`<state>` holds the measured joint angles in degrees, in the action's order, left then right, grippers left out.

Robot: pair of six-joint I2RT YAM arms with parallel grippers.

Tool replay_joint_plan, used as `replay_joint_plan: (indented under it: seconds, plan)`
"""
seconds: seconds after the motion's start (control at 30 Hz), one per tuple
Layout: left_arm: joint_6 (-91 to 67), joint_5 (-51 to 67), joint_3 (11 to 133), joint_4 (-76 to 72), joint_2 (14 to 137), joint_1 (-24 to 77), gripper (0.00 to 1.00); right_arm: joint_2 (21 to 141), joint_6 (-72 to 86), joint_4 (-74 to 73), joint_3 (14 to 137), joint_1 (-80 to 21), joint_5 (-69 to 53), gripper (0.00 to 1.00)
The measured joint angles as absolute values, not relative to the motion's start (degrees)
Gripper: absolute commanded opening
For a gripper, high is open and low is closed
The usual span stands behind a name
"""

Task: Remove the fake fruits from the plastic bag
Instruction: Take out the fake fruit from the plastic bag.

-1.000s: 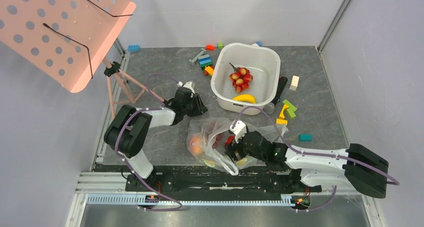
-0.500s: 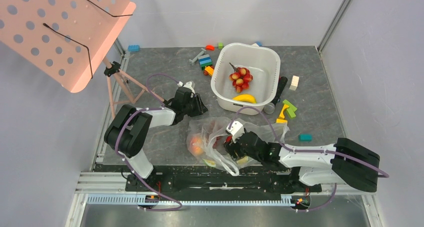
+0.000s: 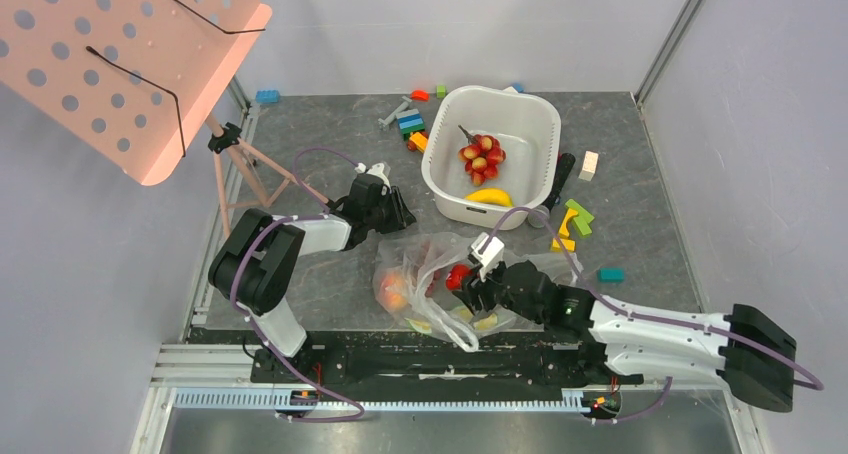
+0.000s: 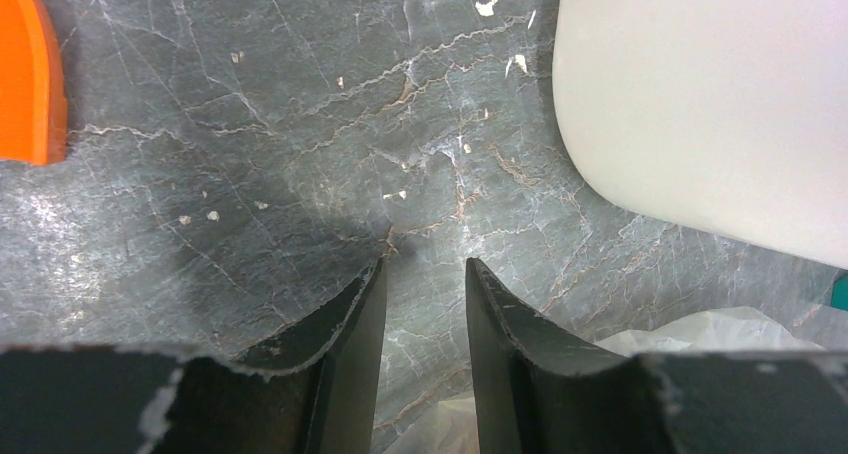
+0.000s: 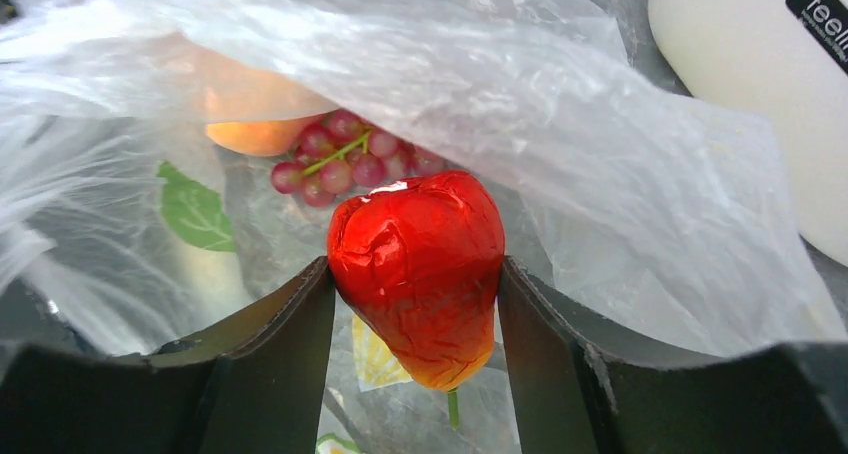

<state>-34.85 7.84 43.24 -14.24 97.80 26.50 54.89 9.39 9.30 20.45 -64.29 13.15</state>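
The clear plastic bag (image 3: 425,264) lies crumpled at the near middle of the table. My right gripper (image 3: 468,286) is shut on a glossy red fruit (image 3: 459,276) with a yellow tip at the bag's mouth. In the right wrist view the red fruit (image 5: 415,244) sits between the fingers (image 5: 290,344), clear of the film (image 5: 600,174). A peach (image 5: 260,134), a small grape bunch (image 5: 345,159) and a pale wedge (image 5: 375,359) lie in the bag. My left gripper (image 3: 400,217) rests low at the bag's far-left edge, jaws slightly apart and empty (image 4: 425,266).
The white basin (image 3: 540,114) stands beyond the bag and holds a red-yellow grape bunch (image 3: 482,155) and a yellow banana (image 3: 488,196). Several toy blocks lie around it (image 3: 572,219). A pink perforated stand (image 3: 120,64) rises at the far left. An orange piece (image 4: 25,74) shows in the left wrist view.
My right gripper has lifted slightly up out of the bag's inside, and the red fruit now shows clearly in it. The left arm has not moved.
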Motion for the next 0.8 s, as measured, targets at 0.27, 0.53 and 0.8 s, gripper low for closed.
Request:
replay_joint_plan:
  seconds: [0.27,0.53,0.8]
  plan:
    - [-34.87,7.88,43.24,-14.28,97.84,26.5,0.42,46.17,9.56,1.41,22.02,-64.29,9.8,0.55]
    - [-34.85,7.9,43.24,-14.28,97.84,26.5,0.42,38.98,9.06,-7.22,28.05,-64.29,8.84,0.55]
    - [-34.87,7.9,43.27,-14.28,97.86,26.5,0.42,36.88,7.84,-17.39,38.94,-64.29,8.91,0.53]
